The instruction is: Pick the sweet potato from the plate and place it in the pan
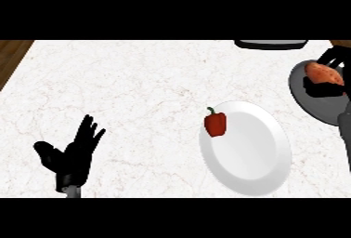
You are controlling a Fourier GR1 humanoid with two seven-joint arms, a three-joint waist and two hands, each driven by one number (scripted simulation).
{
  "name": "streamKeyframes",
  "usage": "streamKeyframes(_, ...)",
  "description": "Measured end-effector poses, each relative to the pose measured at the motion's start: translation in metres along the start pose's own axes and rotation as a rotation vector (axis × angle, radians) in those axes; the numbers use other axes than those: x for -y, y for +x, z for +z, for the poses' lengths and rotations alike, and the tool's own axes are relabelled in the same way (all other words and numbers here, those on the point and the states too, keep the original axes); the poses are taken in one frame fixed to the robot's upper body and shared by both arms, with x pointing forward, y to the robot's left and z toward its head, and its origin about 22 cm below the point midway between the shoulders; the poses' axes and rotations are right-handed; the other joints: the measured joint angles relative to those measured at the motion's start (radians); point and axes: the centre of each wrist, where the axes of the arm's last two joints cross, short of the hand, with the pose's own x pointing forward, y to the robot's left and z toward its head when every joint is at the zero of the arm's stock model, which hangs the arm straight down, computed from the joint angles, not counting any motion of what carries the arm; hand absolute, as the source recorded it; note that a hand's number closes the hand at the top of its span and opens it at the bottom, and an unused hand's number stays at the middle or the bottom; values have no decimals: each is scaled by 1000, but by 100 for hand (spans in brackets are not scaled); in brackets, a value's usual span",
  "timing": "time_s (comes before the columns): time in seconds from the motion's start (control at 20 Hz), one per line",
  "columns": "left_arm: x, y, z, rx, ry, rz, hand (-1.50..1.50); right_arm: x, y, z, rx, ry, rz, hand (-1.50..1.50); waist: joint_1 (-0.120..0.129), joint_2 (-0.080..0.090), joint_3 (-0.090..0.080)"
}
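An orange-brown sweet potato [323, 73] is at the far right, over the grey pan [312, 103]. My right hand [332, 86] is curled round it, with black fingers above and below it. The white plate [248, 153] lies right of centre, and a red bell pepper [215, 122] rests on its upper left rim. My left hand [72, 155] rests open at the lower left, fingers up, far from the plate.
A dark object [270, 43] with a light rim sits at the counter's far edge, upper right. Brown wood [12, 55] shows beyond the marble counter's left edge. The pan's handle [344, 135] runs down the right edge.
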Motion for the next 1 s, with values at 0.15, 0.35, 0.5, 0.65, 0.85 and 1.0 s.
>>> streamKeyframes(0.15, 7, 2, -1, 6, -9, 2, 0, -3, -24, -17, -29, -10, -23, 150, 13, 5, 1)
streamKeyframes(0.35, 6, 4, -5, 7, -22, -3, 0, -8, -51, -27, -49, -12, -35, 150, 26, 11, 3)
streamKeyframes(0.5, 13, 7, -5, 16, -49, -2, 0, -11, -68, -28, -101, -4, 38, -150, 43, 20, 2)
streamKeyframes(0.65, 18, 9, -7, 15, -62, 0, 0, -15, -81, -27, -152, 90, 60, -150, 57, 27, 3)
streamKeyframes(0.85, 25, 9, -6, 22, -69, -6, 0, -20, -87, -25, -154, 125, 56, -150, 66, 31, 5)
streamKeyframes(1.0, 21, 10, -8, 20, -68, -4, 0, -18, -87, -29, -134, 108, -5, -150, 67, 32, 6)
